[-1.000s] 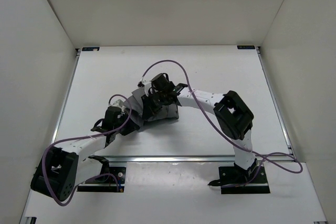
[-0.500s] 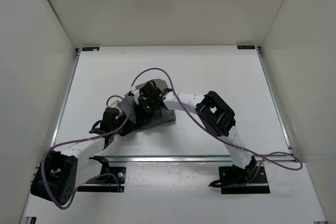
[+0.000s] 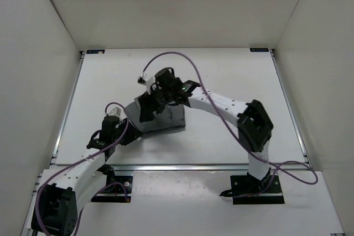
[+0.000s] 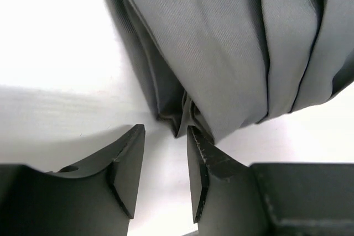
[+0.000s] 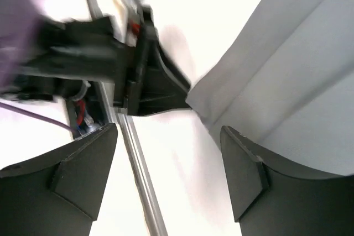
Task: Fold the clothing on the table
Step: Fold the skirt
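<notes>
The clothing point(image 3: 166, 119), a dark grey pleated garment, lies folded into a compact bundle on the white table point(image 3: 232, 70). My left gripper point(image 3: 128, 136) stands open at the bundle's near-left corner. In the left wrist view the left gripper point(image 4: 166, 130) has only bare table in its narrow gap, and the clothing's point(image 4: 221, 42) folded corner lies just past its tips. My right gripper point(image 3: 145, 110) hovers over the bundle's left end. The right wrist view has the right gripper point(image 5: 168, 131) wide open and empty, with the clothing point(image 5: 287, 64) below it to the right.
Thin metal rails run along the table's left edge point(image 3: 69, 109) and front edge point(image 3: 193, 166). The front rail point(image 5: 133, 158) also crosses the right wrist view, beside the left arm's dark wrist point(image 5: 138, 75). White walls enclose the table. Purple cables loop off both arms.
Both grippers have opened and let go of the clothing. The right gripper has lifted off the bundle, the left has drawn back toward the near left. The clothing lies folded.
</notes>
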{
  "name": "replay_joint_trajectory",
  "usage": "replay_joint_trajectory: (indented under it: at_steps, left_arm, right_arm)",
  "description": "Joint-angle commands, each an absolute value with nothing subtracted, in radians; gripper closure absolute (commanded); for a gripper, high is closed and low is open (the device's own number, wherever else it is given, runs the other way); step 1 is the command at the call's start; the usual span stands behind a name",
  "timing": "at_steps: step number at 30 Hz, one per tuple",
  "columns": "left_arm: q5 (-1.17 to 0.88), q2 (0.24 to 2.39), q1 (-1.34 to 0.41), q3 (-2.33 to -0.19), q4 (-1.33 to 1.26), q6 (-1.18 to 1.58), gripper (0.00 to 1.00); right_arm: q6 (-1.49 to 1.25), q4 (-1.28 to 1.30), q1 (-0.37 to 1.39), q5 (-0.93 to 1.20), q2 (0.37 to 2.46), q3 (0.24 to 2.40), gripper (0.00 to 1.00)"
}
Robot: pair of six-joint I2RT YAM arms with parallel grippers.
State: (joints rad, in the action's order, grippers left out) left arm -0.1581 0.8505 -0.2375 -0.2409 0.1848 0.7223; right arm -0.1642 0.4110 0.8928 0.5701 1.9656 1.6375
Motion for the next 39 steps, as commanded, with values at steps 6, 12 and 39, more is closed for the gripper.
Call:
replay_joint_trajectory:
  at_steps: [6, 12, 39]
  left_arm:
    - [-0.137, 0.652, -0.212, -0.278, 0.403, 0.723, 0.52]
    - [-0.121, 0.574, -0.218, -0.299, 0.465, 0.732, 0.52]
    - [-0.144, 0.534, -0.213, -0.308, 0.465, 0.741, 0.52]
  right_arm:
    - [-0.216, 0.168, 0.608, 0.554, 1.694, 1.265, 0.28]
    - [-0.221, 0.075, 0.502, 0.698, 1.762, 1.187, 0.43]
    - [-0.353, 0.227, 0.620, 0.206, 2.047, 1.301, 1.00]
